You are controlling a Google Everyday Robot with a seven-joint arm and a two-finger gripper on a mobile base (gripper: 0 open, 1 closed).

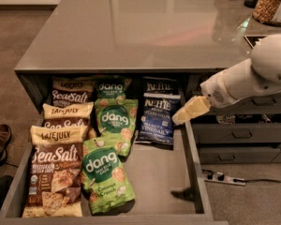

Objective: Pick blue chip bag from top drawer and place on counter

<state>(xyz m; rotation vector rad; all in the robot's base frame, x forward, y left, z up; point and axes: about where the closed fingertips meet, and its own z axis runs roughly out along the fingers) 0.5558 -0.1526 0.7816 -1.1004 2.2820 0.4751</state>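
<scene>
The blue chip bag (157, 119) lies flat in the top drawer (155, 175), at the back right of the snack rows, label up. A twin navy bag (159, 85) shows only its top edge behind it. My gripper (183, 115) is a cream wedge on a white arm, hovering over the drawer's right wall, just right of the blue bag's right edge and slightly above it. It holds nothing that I can see. The counter (131, 27) spreads wide and glossy behind the drawer.
Green dang bags (114, 121) (105, 172) lie left of the blue bag. Brown Late July sea-salt bags (56, 172) fill the left side. Narrower drawers with handles (239, 135) stand to the right, a power strip (222, 178) lies on the floor, and a jar (269, 3) stands at the counter's far right.
</scene>
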